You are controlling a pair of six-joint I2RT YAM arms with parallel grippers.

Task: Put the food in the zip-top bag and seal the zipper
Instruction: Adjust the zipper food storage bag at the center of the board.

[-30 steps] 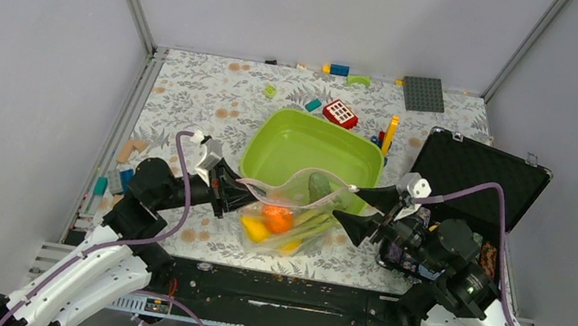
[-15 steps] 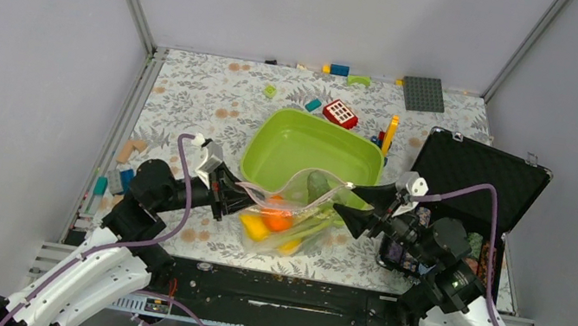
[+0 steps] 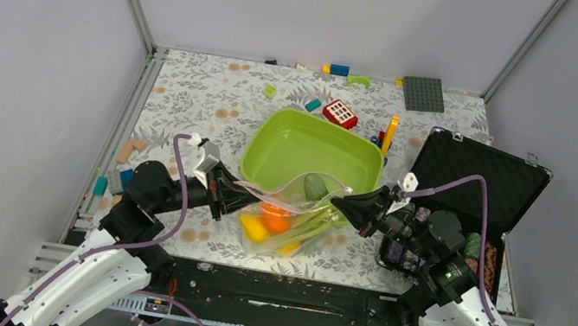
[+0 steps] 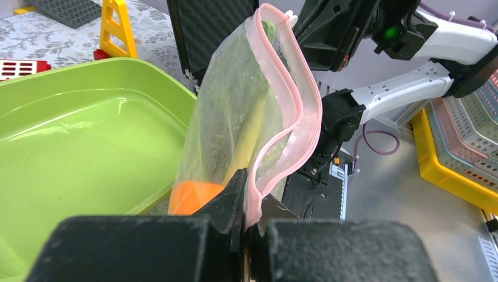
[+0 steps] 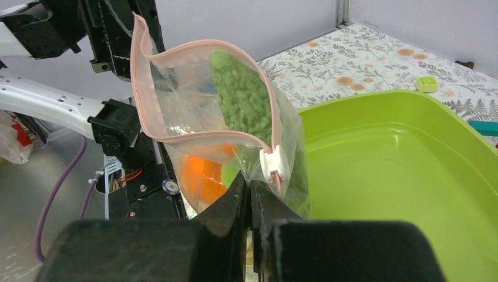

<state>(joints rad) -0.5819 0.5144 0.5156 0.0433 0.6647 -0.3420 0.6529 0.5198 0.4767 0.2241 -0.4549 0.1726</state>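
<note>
The clear zip-top bag (image 3: 292, 212) hangs between my two grippers, over the near rim of the lime-green tray (image 3: 280, 140). Inside it lies the food: an orange-red fruit (image 3: 278, 221), a yellow fruit (image 3: 255, 228) and a knobbly dark green cucumber (image 5: 241, 100) standing toward the mouth. The pink zipper (image 4: 305, 111) gapes open in a loop. My left gripper (image 4: 249, 205) is shut on the zipper's left end. At the other end my right gripper (image 5: 248, 197) is shut on the bag's corner, just below the white slider (image 5: 273, 164).
An open black case (image 3: 475, 179) lies to the right, close behind my right arm. Loose building bricks (image 3: 340, 113), a yellow piece (image 3: 390, 132) and a grey baseplate (image 3: 423, 93) are scattered behind the tray. A few more bricks (image 3: 130, 148) sit at the left edge.
My right gripper stood open around the bag's right corner and has now closed on it. The left gripper kept its hold; the bag's mouth sagged slightly.
</note>
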